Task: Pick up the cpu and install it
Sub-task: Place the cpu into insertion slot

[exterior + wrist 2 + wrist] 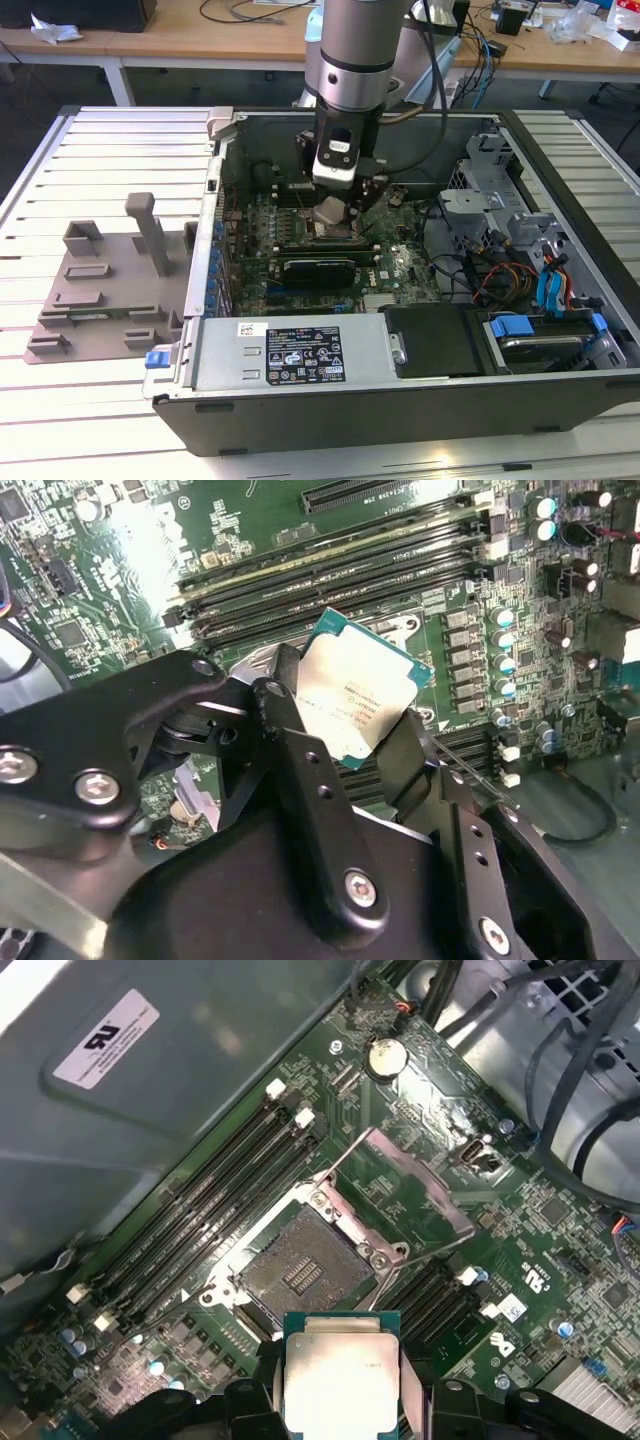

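Jaws only pinch the cpu (355, 695) by two opposite edges, so we reckon the big risk is it tilting or slipping, landing crooked on the socket (300, 1265) and wrecking it. Grip-wise: they're closed down to chip width, clamped on the cpu and touching nothing else. In the first wrist view we see it hanging just off the open socket, above the board (520, 1250), not seated.
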`<state>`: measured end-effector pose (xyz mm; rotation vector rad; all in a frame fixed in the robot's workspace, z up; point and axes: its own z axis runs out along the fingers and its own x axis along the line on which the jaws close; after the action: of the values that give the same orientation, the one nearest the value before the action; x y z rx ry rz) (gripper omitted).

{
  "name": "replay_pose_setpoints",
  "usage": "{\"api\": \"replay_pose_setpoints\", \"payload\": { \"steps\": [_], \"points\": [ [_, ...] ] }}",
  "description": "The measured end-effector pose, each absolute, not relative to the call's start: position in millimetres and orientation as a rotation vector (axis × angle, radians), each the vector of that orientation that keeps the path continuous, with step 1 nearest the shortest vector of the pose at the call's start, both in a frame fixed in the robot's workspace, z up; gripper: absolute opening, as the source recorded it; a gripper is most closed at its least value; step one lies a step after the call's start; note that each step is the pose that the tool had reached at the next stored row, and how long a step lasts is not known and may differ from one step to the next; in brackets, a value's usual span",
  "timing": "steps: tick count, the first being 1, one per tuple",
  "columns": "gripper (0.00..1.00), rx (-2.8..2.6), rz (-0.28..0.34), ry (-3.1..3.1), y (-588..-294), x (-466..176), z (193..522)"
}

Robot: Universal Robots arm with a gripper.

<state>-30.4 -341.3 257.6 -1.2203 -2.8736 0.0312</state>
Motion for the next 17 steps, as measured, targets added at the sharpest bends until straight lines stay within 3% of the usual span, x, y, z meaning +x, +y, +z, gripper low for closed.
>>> {"api": "replay_pose_setpoints", "payload": {
  "steps": [17],
  "points": [
    [0.55,-1.520,0.036,-2.728,-341.3,-30.4,257.6]
  ]
}}
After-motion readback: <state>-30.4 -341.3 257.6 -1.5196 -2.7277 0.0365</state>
